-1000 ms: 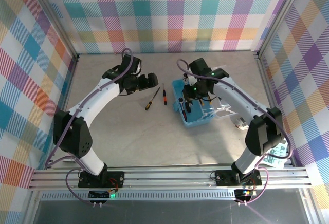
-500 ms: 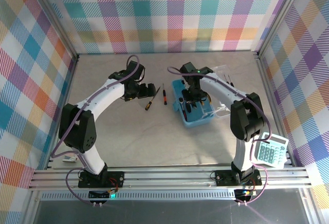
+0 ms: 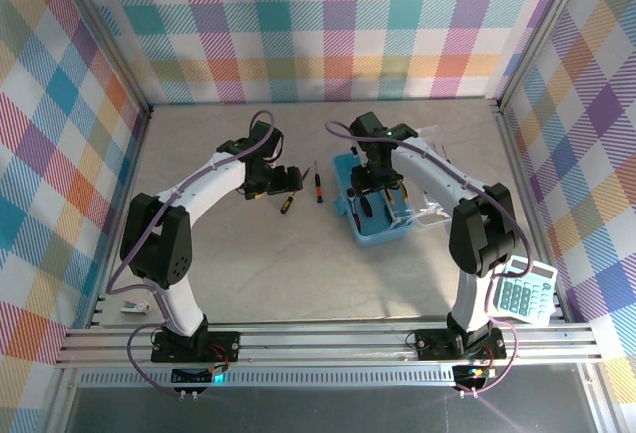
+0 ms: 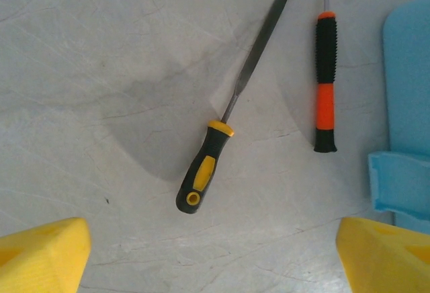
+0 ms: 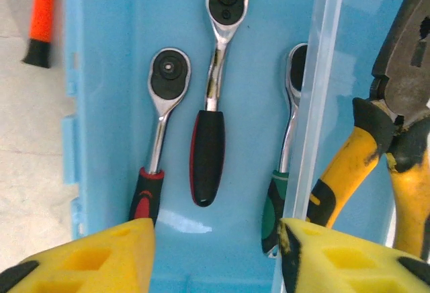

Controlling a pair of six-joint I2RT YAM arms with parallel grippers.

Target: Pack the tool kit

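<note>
Left gripper (image 4: 215,256) of mine hangs left of the blue case (image 3: 383,229), its yellow fingers (image 4: 40,253) spread wide and gripping nothing. On the table (image 4: 101,71) left of the case lie a yellow-and-black file (image 4: 205,172) and an orange-and-black screwdriver (image 4: 325,85), the screwdriver nearer the case. My right gripper (image 5: 215,259) hangs over the open case, fingers apart and empty. Inside the case three ratchets (image 5: 208,145) lie side by side, with yellow-handled pliers (image 5: 396,105) toward the case's right side.
</note>
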